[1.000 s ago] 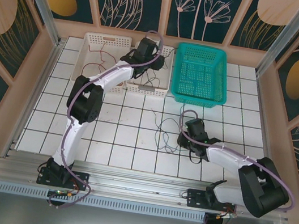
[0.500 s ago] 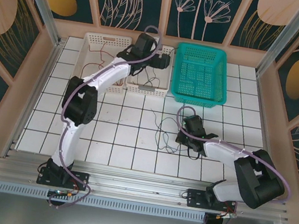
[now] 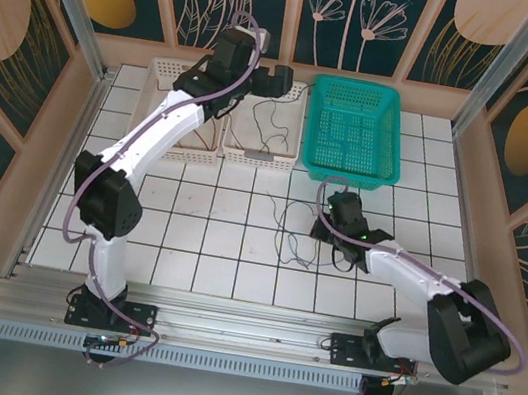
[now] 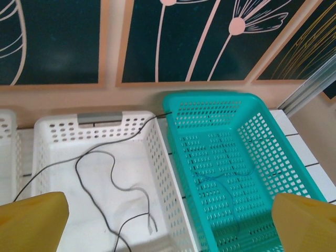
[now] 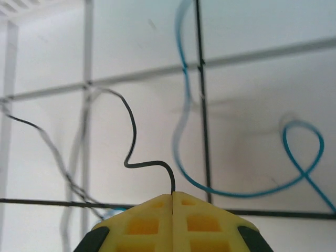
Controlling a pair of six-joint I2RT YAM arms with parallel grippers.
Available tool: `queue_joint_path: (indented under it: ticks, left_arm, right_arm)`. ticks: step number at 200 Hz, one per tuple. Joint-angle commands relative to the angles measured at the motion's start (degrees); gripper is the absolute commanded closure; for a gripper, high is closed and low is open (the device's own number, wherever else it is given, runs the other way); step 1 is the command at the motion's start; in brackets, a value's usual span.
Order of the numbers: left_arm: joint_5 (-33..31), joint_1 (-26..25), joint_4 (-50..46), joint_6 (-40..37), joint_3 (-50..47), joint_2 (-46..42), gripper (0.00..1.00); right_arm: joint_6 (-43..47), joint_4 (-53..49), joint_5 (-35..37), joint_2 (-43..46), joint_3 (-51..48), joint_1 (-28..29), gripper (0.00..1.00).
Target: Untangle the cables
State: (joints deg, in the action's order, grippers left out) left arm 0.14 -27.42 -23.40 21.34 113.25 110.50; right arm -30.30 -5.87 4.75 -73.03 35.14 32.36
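1. Cables (image 3: 290,237) are lying in a loose tangle on the table (image 3: 205,249), near its middle.
2. Right fingers (image 5: 152,220) are pressing together low over the tiles, pinching the end of a black cable (image 5: 132,131) at their seam.
3. A blue cable (image 5: 247,195) is curling across the tiles just beyond them.
4. Left fingers (image 4: 31,223) are standing spread wide, holding nothing, hovering above the white basket (image 4: 131,126) and the teal basket (image 4: 210,97).
5. A second black cable (image 4: 77,167) is lying inside the white basket, one end trailing over its far rim.
6. What looks like a thin blue cable (image 4: 226,181) is resting in the teal basket.
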Motion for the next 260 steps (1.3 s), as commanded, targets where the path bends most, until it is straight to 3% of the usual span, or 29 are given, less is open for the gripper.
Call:
queue_joint_path:
  ticks: [1,65,154,206,260]
  left_arm:
    - [-2.02,0.27,-0.49,2.62,-4.88,-5.85,0.01]
    - [-9.80,0.29,5.31,2.27,-25.82,-25.95,0.02]
    - [-22.23,0.26,8.72,0.37,-45.72,-46.84,0.02]
    - [-25.75,0.26,14.76,-0.68,-53.87,-54.25,0.01]
    - [-27.22,0.26,16.43,-1.42,-56.33,-55.04,0.01]
  right_arm:
    - [2.98,-3.18,1.60,3.91,5.92,0.25,1.00]
    - [5.37,-8.28,-2.92,5.07,20.22,0.67,1.00]
    - [10.67,-19.05,-4.81,-5.15,54.96,3.61,1.00]
    - [13.60,-24.28,-7.26,-18.10,77.78,3.93,1.00]
    - [18.15,-32.58,-7.40,-40.01,109.89,1.65,1.00]
